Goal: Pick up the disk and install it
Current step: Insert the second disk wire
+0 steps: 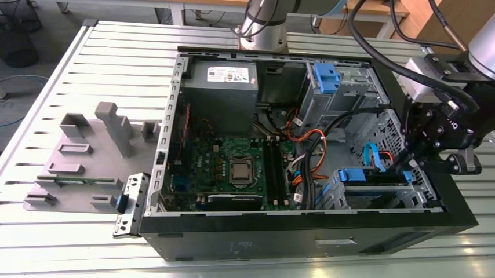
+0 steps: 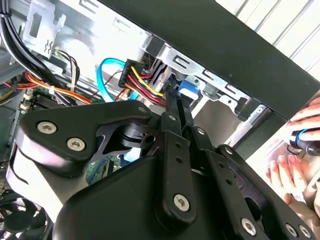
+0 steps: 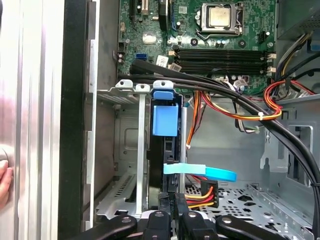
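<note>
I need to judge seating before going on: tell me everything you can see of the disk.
The disk stands on edge in the grey drive cage, seen edge-on as a dark slab with a bright blue plastic tab at its end nearest the motherboard. A light blue cable crosses it. The tool sits at its other end; contact unclear.
</note>
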